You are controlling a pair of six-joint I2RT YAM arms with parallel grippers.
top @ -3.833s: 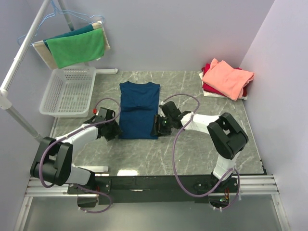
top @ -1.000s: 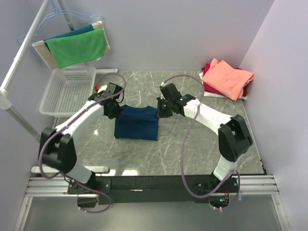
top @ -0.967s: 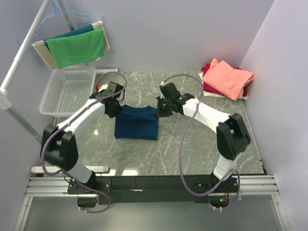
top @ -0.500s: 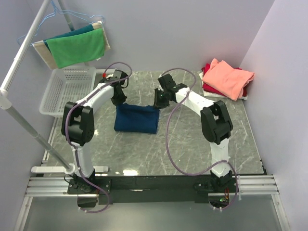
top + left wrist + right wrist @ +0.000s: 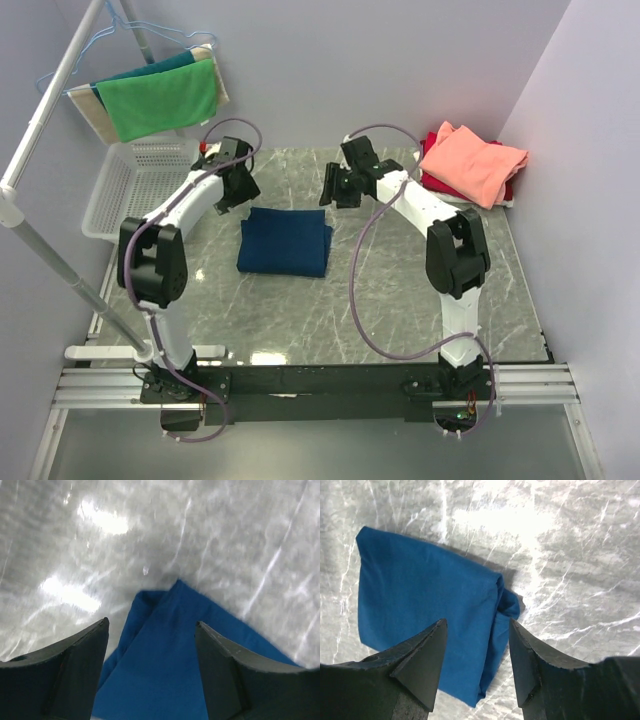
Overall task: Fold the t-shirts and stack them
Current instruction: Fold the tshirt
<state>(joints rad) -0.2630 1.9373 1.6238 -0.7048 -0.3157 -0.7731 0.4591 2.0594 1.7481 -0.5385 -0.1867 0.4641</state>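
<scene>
Top external: navy t-shirt [image 5: 285,241] folded.

The blurred left wrist view cuts the navy tee [image 5: 170,655] off at its bottom edge and behind the fingers [image 5: 75,672], while from above the red tee [image 5: 434,182] lies mostly hidden under the pink tee [image 5: 472,160].

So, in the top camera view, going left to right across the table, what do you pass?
Left to right: white plastic mesh basket → left gripper → folded dark navy-blue cotton t-shirt → right gripper → stack of folded t-shirts, a salmon-pink one on top.
</scene>
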